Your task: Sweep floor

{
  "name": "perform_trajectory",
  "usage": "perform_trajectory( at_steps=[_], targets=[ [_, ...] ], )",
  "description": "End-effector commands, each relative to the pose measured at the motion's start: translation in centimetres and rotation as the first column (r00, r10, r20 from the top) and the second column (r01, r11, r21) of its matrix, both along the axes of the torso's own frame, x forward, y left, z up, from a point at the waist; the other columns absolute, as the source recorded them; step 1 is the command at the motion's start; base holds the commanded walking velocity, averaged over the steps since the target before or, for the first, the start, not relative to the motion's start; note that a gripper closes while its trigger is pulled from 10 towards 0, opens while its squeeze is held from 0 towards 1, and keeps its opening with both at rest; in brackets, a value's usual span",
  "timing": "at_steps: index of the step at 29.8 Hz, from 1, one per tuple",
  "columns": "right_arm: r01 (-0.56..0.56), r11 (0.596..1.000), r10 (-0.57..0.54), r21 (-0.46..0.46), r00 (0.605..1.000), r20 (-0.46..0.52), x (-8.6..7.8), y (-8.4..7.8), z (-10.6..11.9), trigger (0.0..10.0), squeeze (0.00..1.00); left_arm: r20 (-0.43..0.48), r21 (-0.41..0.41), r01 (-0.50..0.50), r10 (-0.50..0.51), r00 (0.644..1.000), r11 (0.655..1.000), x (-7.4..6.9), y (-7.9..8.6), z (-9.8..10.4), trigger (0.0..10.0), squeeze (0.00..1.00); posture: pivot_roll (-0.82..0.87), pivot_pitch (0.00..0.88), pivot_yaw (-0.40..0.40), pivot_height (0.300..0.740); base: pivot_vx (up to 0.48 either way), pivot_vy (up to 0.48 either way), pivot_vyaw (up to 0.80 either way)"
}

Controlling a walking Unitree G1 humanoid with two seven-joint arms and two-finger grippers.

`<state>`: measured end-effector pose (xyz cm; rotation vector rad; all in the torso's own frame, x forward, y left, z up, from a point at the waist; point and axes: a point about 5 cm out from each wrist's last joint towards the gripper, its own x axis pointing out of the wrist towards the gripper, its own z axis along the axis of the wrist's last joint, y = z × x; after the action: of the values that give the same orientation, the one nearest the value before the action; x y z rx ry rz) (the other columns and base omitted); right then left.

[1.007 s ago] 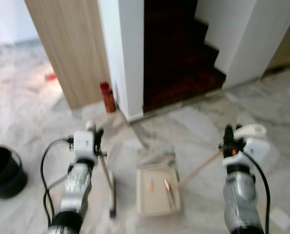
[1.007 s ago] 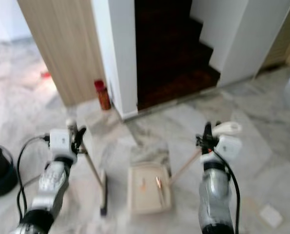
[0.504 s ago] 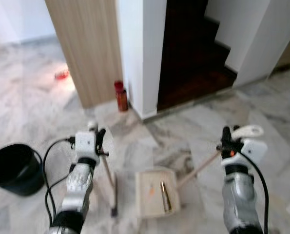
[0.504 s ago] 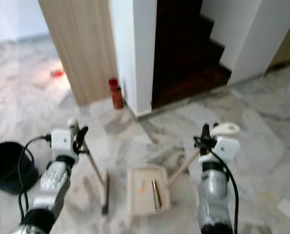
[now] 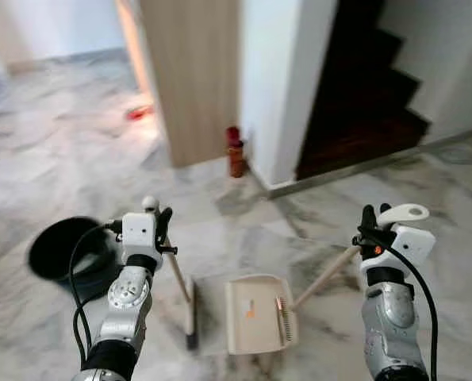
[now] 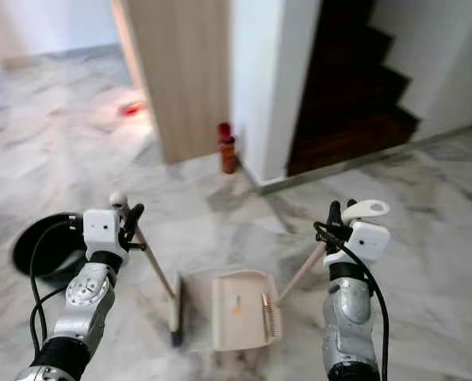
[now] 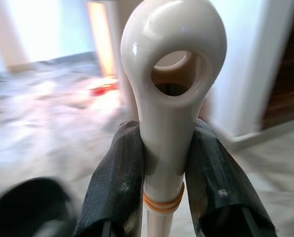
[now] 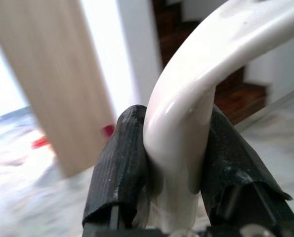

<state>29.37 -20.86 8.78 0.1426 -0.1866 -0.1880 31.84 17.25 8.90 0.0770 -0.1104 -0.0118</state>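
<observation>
My left gripper point(image 5: 161, 230) is shut on the cream broom handle point(image 7: 164, 148) just below its ring-shaped end; the broom point(image 5: 189, 305) slants down to the marble floor between my arms. My right gripper point(image 5: 368, 228) is shut on the curved white handle point(image 8: 186, 148) of the dustpan point(image 5: 255, 313). The cream dustpan lies flat on the floor right of the broom head, with a small orange scrap point(image 5: 250, 312) and a thin brown stick point(image 5: 282, 309) in it.
A black bucket point(image 5: 65, 254) stands on the floor at my left. A red bottle point(image 5: 235, 151) stands by the wooden panel point(image 5: 192, 71) and white wall corner. Dark stairs point(image 5: 370, 95) rise at the back right. A red item point(image 5: 139, 113) lies on the far floor.
The whole view has swung left: bucket, bottle and stairs shifted rightward in the picture. Both grippers keep their hold, and the broom and dustpan stay between my arms.
</observation>
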Motion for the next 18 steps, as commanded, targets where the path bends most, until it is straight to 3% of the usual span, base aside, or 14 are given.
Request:
perform_trajectory(
  at_steps=[1, 7, 10, 18],
  targets=[
    [0.001, 1.0, -0.002, 0.013, 0.999, 0.042, 0.26, 0.05, 0.85, 10.0, 0.0, 0.034, 0.012, 0.003, -0.003, 0.999, 1.0, 0.16, -0.09, 0.79, 10.0, 0.0, -0.04, 0.0, 0.041, 0.74, 0.0, 0.416, 0.66],
    [0.008, 1.0, -0.009, 0.014, 0.999, 0.039, 0.32, -0.1, 0.82, 10.0, 0.0, 0.033, 0.014, 0.0, 0.0, 0.999, 1.0, 0.22, 0.06, 0.88, 10.0, 0.0, -0.04, 0.0, 0.046, 0.74, 0.0, 0.415, 0.1],
    [0.012, 1.0, -0.012, 0.011, 0.999, 0.04, 0.39, -0.17, 0.87, 10.0, 0.0, 0.035, 0.014, 0.001, -0.001, 0.999, 1.0, 0.3, 0.12, 0.99, 10.0, 0.0, -0.04, 0.0, 0.051, 0.74, 0.0, 0.406, 0.61],
    [0.013, 1.0, -0.014, 0.02, 0.999, 0.043, 0.34, -0.08, 0.88, 10.0, 0.0, 0.039, 0.025, 0.003, -0.004, 0.999, 1.0, 0.37, 0.09, 1.14, 10.0, 0.0, -0.04, 0.0, 0.054, 0.74, 0.0, 0.0, 0.73]
  ],
)
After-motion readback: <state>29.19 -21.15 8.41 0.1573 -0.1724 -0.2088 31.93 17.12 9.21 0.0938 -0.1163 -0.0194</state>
